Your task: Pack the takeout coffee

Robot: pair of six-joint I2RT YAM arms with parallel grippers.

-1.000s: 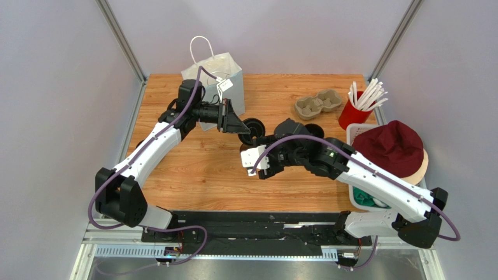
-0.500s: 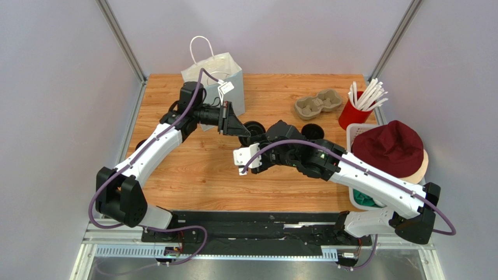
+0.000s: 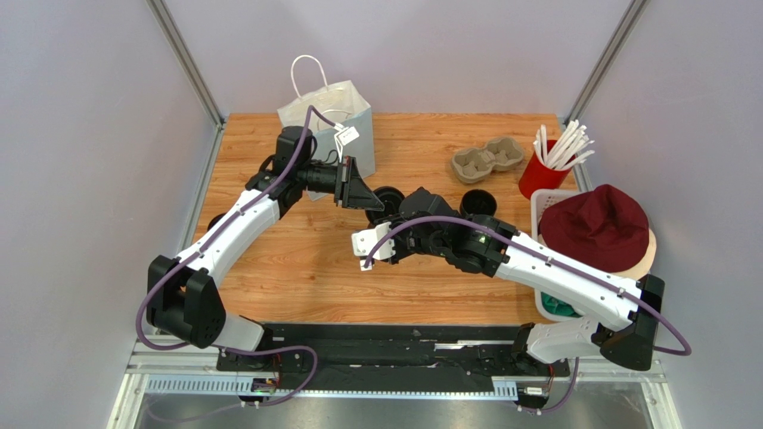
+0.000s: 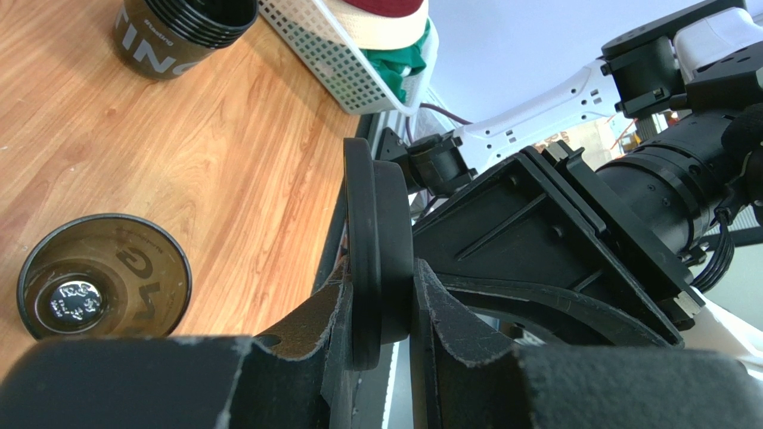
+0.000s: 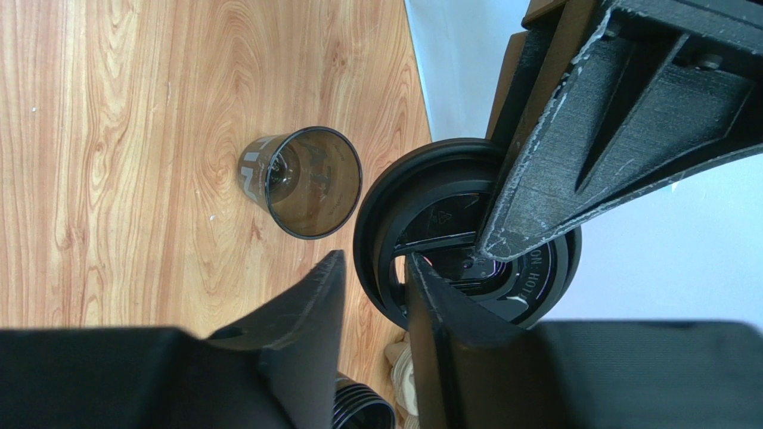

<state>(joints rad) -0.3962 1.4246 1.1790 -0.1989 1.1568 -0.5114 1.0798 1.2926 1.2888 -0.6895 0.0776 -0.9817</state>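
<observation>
The left gripper [image 4: 381, 295] is clamped on a black cup lid [image 5: 430, 197], held roughly level above the desk [image 3: 304, 259] with its flat faces turned up and down. The right gripper [image 5: 372, 286] meets it from the opposite side. Its two fingers [image 5: 309, 322] straddle the lid's rim, one outside the disc and one on its inner face. The jaws stand narrowly apart, and I cannot tell whether they are pressing on the rim.

The takeout coffee cup [image 5: 300, 183], dark and translucent with pale lettering, stands upright and uncovered on the desk just beside the raised lid, touched by neither gripper. A stack of black cups [image 4: 179, 31] sits farther right, near a white mesh basket [image 4: 340, 63] with a maroon hat [image 3: 595, 223] on top of it. At the far edge stand a white paper bag [image 3: 336, 116], a brown pulp cup carrier [image 3: 488, 159] and a red cup of white straws [image 3: 540, 174].
</observation>
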